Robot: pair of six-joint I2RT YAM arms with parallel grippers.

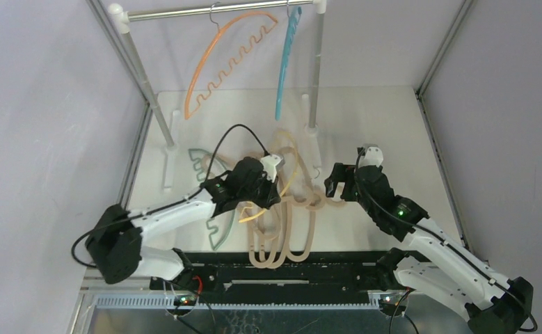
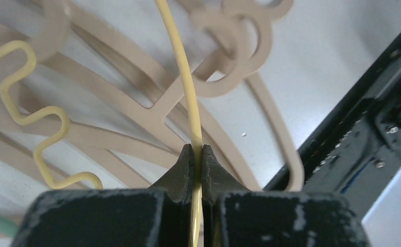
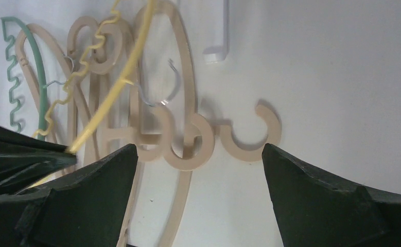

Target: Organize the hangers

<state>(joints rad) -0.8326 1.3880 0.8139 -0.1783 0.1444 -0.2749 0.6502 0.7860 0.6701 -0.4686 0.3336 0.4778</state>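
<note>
An orange hanger [image 1: 229,62] and a blue hanger [image 1: 287,62] hang from the silver rail [image 1: 184,12]. Several thick beige hangers [image 1: 289,233] lie piled on the table, with a green hanger [image 1: 219,233] at their left. My left gripper [image 1: 261,200] [image 2: 198,150] is shut on the thin bar of a yellow hanger [image 2: 180,67], lifted a little over the beige pile [image 2: 136,98]. My right gripper [image 1: 334,186] [image 3: 198,148] hangs open well above the beige hooks [image 3: 249,139], holding nothing. The yellow hanger [image 3: 121,85] and green hanger [image 3: 33,62] show at its left.
The rail stands on white posts with grey uprights [image 1: 142,83] and white feet [image 1: 170,149] on the table's far half. A black strip [image 1: 289,275] runs along the near edge. Walls close in on both sides.
</note>
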